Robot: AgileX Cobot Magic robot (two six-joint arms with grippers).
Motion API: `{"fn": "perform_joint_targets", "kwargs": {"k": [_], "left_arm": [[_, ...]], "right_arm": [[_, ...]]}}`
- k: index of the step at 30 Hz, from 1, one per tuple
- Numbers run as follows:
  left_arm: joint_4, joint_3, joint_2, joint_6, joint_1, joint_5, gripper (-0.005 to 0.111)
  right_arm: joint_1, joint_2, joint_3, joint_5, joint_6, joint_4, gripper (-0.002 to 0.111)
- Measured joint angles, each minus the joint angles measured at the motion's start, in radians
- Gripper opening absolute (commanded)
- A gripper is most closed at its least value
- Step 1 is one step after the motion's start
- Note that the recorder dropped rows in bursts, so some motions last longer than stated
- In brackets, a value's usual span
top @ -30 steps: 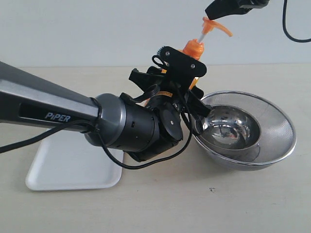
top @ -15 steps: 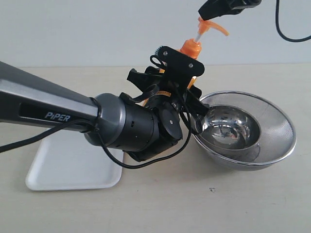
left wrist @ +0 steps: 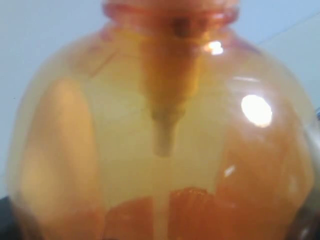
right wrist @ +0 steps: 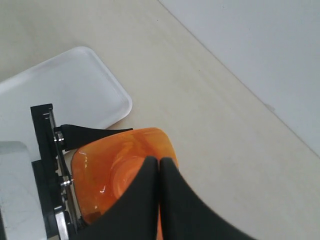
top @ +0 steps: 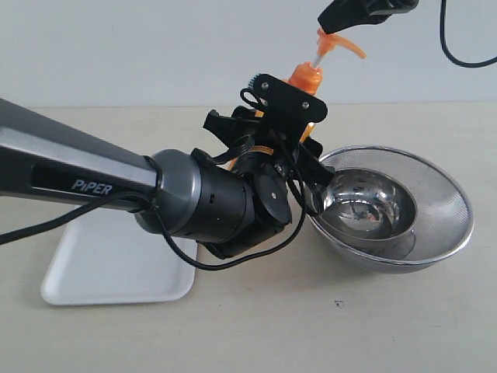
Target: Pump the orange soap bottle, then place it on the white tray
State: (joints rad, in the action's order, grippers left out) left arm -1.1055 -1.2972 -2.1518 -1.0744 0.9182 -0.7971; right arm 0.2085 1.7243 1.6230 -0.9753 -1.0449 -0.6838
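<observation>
The orange soap bottle [top: 307, 78] is held above the table, leaning toward the right, in my left gripper [top: 289, 128], which is shut on its body. Most of the body is hidden behind the gripper; its translucent orange wall [left wrist: 160, 125] fills the left wrist view. My right gripper [top: 335, 19] is shut with its fingertips [right wrist: 159, 164] together, resting on top of the orange pump head [top: 342, 43]. The bottle's shoulder [right wrist: 105, 170] shows right below them. The white tray [top: 109, 268] lies on the table at the left, under the left arm, also seen in the right wrist view [right wrist: 65, 85].
A round steel bowl [top: 435, 194] with a smaller one inside it sits on the table just right of the bottle. The left arm [top: 93, 183] stretches across the left half of the scene. A black cable [top: 458, 43] hangs at the top right.
My right gripper and the pump head under it have shifted slightly to the left. The left arm and the bottle's body have stayed put.
</observation>
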Motion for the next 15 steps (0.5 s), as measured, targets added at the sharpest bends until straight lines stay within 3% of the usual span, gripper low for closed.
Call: {"fn": "perform_joint_targets", "kwargs": {"k": [15], "left_arm": [[0.0, 0.0, 0.0, 0.0, 0.0, 0.0, 0.005]], "right_arm": [[0.0, 0.006, 0.005, -0.008, 0.011, 0.0, 0.0]]}}
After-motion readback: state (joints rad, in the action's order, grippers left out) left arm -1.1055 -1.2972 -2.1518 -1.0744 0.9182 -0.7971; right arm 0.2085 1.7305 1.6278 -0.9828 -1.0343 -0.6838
